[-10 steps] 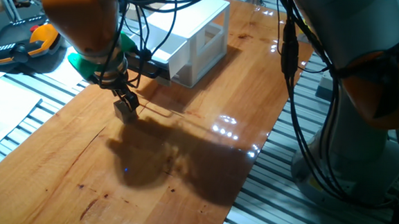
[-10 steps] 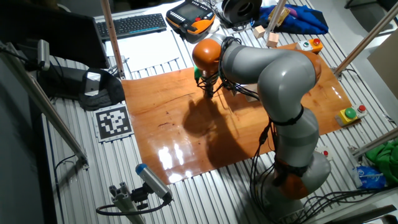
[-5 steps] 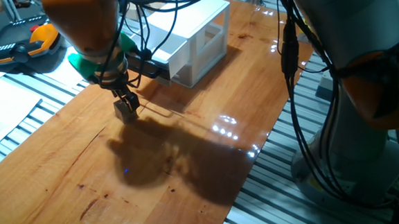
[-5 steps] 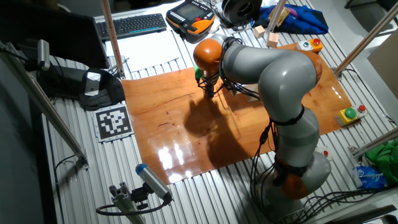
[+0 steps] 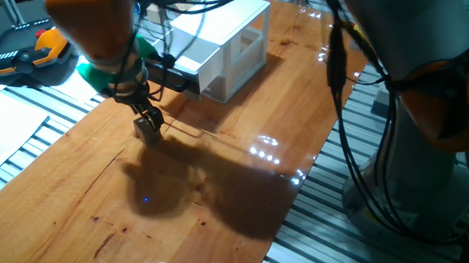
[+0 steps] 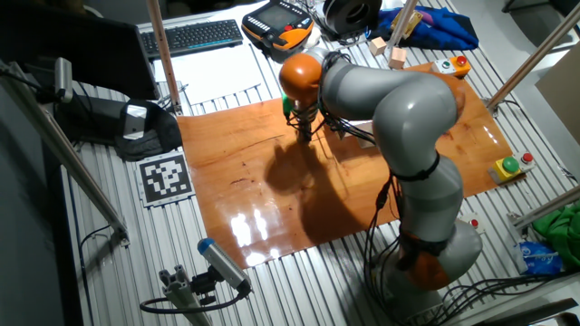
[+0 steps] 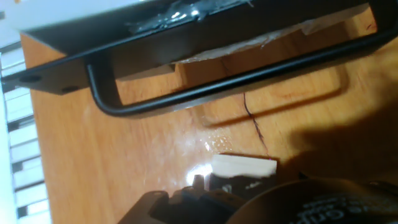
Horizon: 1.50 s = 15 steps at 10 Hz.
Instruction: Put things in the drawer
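My gripper [image 5: 147,129] hangs low over the wooden table [image 5: 215,187], just in front of the white cabinet [image 5: 242,36]. It is open above a small pale wooden cube [image 7: 244,167], which shows at the bottom of the hand view. The upper drawer [image 5: 193,61] stands pulled out toward the gripper. Its dark handle bar [image 7: 217,87] crosses the hand view just beyond the cube. In the other fixed view the gripper [image 6: 305,136] is near the table's far edge, and the arm hides the cabinet there.
A green part of my wrist shows left of the drawer. An orange-and-black pendant [image 5: 27,49] lies off the table to the left. A marker tag [image 6: 166,175], a keyboard [image 6: 195,36] and a button box [image 6: 509,167] surround the table.
The arm's orange joint has shifted slightly to the left. The gripper tip has stayed almost in place.
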{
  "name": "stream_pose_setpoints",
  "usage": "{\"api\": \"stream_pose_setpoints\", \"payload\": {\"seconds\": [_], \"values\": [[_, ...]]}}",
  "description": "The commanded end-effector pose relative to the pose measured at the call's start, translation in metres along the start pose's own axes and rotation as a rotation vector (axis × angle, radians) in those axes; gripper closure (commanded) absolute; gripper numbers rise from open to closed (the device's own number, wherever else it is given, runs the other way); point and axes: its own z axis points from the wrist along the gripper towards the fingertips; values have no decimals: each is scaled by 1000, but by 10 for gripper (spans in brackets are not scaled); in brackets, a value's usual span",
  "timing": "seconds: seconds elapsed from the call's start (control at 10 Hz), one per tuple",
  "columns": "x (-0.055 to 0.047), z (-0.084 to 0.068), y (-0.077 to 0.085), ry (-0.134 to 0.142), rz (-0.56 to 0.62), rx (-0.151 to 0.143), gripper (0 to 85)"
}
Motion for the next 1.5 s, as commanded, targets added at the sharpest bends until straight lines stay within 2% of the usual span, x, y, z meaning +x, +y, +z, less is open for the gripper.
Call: {"api": "stream_pose_setpoints", "payload": {"seconds": [0.0,0.1,0.2,0.3,0.4,0.5,0.8,1.1,1.4], "values": [[0,0,0,-9,-5,27,170],[0,0,0,-30,-10,46,170],[0,0,0,-61,-19,28,170],[0,0,0,-39,-24,12,170],[0,0,0,-13,-14,19,170],[0,0,0,-9,-6,27,170],[2,3,3,-26,-10,33,170],[3,10,7,-37,-18,20,170],[2,11,10,-41,16,38,170]]}}
